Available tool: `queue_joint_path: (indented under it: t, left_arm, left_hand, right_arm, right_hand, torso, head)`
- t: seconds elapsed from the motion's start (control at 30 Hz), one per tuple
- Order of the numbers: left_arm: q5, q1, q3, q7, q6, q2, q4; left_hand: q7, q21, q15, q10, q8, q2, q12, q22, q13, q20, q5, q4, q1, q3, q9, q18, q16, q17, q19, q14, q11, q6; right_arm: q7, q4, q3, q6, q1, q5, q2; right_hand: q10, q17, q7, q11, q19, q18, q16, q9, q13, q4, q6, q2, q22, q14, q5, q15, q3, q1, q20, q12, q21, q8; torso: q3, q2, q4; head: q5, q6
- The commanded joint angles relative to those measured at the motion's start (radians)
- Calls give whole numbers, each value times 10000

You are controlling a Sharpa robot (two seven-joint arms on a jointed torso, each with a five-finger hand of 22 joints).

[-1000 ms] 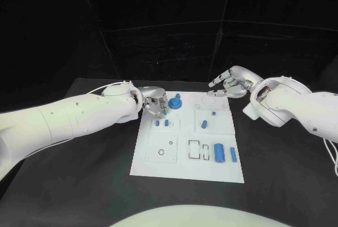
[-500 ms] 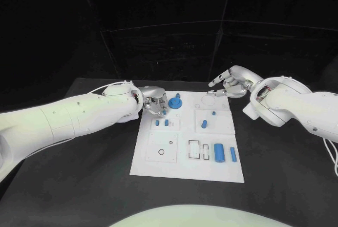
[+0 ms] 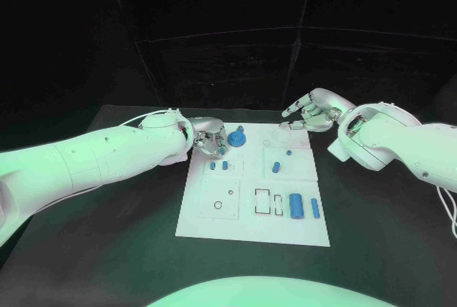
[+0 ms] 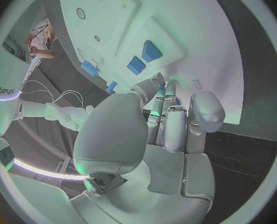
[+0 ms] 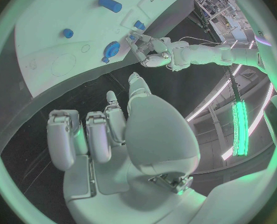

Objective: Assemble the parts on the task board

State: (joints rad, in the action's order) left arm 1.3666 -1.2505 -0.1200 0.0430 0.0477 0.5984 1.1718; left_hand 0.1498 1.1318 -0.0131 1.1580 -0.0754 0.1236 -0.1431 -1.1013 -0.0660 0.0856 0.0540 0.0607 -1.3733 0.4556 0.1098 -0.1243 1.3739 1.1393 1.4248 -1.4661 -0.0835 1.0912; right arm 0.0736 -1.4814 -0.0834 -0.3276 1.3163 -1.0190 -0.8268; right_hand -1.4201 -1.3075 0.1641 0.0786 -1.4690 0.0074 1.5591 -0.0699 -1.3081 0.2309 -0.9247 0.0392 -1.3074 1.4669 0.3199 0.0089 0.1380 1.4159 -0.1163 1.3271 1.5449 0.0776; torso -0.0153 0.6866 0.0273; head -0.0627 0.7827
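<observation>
Matt white task board, glossy blue parts.

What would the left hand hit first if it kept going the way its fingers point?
Most likely the round blue part at the task board's far end. The left hand points toward it, though depth is hard to judge.

Left hand at task board far-left corner: fingertips bunched over small blue part, can't tell if pinched or just touched. Left wrist view: thumb blocks fingertips, contact hidden. Right hand beyond board's far edge: palm side faces away, fingers partly curled; grip can't be judged. Board outlines & small holes too small to read. Left arm cut by pic's left edge, right arm by right edge.
</observation>
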Motion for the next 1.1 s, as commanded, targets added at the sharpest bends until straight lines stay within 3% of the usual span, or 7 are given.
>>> queue_joint_path:
  t: [0.03,0.6,0.7,0.77,0.9,0.93,1.1]
  left_arm:
    - [-38,-10,4,-45,-103,0,2]
    - [-5,-10,6,-92,58,109,35]
    - [-28,-10,8,-89,200,216,79]
    - [-113,-10,12,-68,345,344,127]
    - [-647,-26,23,117,778,683,248]
    - [-1084,-40,27,294,1019,840,306]
    - [-4153,-80,30,1508,1947,1409,593]
  left_hand:
    - [16,-13,103,-80,82,23,91,-22,12,73,-33,27,89,77,-52,190,41,-23,-19,-266,-24,-144]
    - [106,-103,191,-326,161,199,460,23,13,165,-35,130,223,196,-402,165,33,-155,-70,-233,-130,-926]
    - [128,-200,216,-493,156,243,576,113,26,185,-35,155,244,191,-444,145,20,-205,-105,-221,-165,-1081]
    - [143,-315,239,-691,154,273,690,220,29,208,-36,194,235,174,-464,120,17,-237,-145,-214,-195,-1256]
    - [156,-675,285,-1091,139,295,797,565,34,248,-37,250,214,76,-461,44,-2,-318,-272,-194,-254,-1450]
    - [181,-820,299,-1197,126,295,792,704,31,262,-37,248,229,13,-453,13,-11,-349,-321,-185,-273,-1461]
    - [369,-1855,390,-1231,-41,138,645,1691,-6,342,-34,127,343,-180,-392,-188,-248,-828,-719,-24,-380,-1081]
  right_arm:
    - [-61,-6,8,54,19,15,9]
    - [33,13,8,76,19,10,-26]
    - [93,31,7,135,19,-77,-57]
    - [117,52,6,198,19,-276,-88]
    - [146,117,3,399,16,-963,-139]
    - [158,149,1,493,13,-1320,-151]
    - [231,234,-12,684,-20,-2952,-139]
  right_hand:
    - [41,-2435,12,-10,-731,49,-35,-10,-627,-16,66,-96,-2177,980,40,-60,67,-34,64,-26,-53,48]
    - [166,-2322,15,-10,-645,86,-124,-7,-475,-59,96,-119,-2038,946,51,-61,94,59,67,-212,-150,46]
    - [1525,-1678,-24,-55,-453,168,-665,-32,1143,-192,0,-240,-1731,724,41,-101,57,420,94,-2274,-376,123]
    - [3704,-500,-96,-138,-377,200,-1742,-84,3759,-348,-325,-377,-1611,263,5,-177,-138,961,164,-5672,-472,292]
    - [4057,1009,-139,-158,-210,266,-3286,-89,5751,-394,-718,-361,-1349,-199,-121,-246,-442,1696,252,-7816,-685,432]
    - [3821,1313,-134,-74,-182,280,-3611,-69,6824,-363,-848,-328,-1301,-183,-306,-206,-649,1968,249,-8802,-734,470]
    - [3729,1658,-186,-92,-144,296,-3958,-19,8253,-365,-1136,-141,-1236,-132,-509,-196,-1029,2309,219,-9995,-804,420]
  torso:
    - [1,-2,6]
    - [9,-2,6]
    - [15,-9,13]
    - [14,-10,11]
    - [8,-21,14]
    - [9,-24,13]
    - [-2,-7,-5]
  head:
    - [-11,-1]
    - [2,-5]
    - [29,-15]
    - [51,-32]
    - [106,-68]
    - [168,-105]
    - [386,-234]
